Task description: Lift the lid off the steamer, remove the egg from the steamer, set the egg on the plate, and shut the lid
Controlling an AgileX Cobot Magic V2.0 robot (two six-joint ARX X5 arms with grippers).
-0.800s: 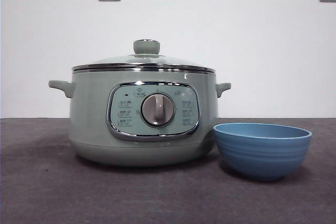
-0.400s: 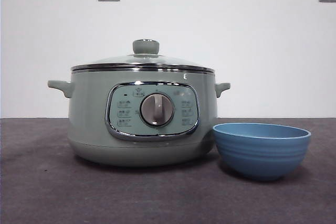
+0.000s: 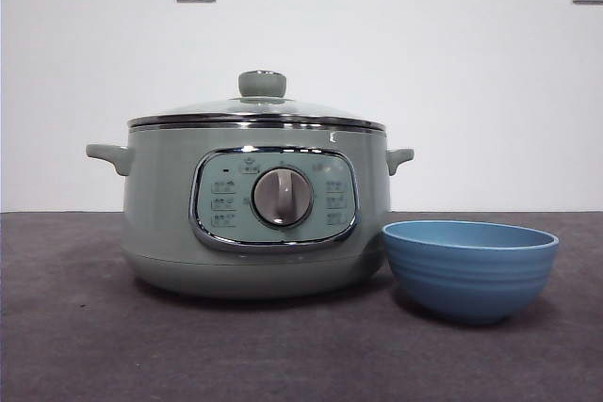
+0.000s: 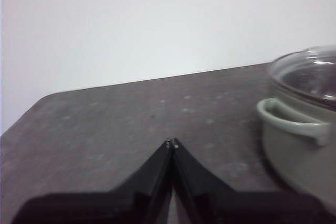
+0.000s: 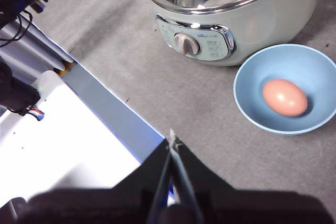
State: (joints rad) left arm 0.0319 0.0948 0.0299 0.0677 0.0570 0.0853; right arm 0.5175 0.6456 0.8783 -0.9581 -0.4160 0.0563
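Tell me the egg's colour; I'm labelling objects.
The egg is pale orange-brown, seen best in the right wrist view, lying in the blue bowl.

Open air above the lid [image 3: 256, 110]; plate [image 3: 470, 268] just beside steamer [image 3: 254, 214].

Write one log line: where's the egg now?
egg: in plate | lid: on steamer | left gripper, right gripper: shut, away

Matte black jaws on the left gripper [image 4: 172, 143], tapering to thin wedge points with tiny pale specks at the tips. Same black, blade-like taper on the right gripper [image 5: 172, 139], broad dark base behind.
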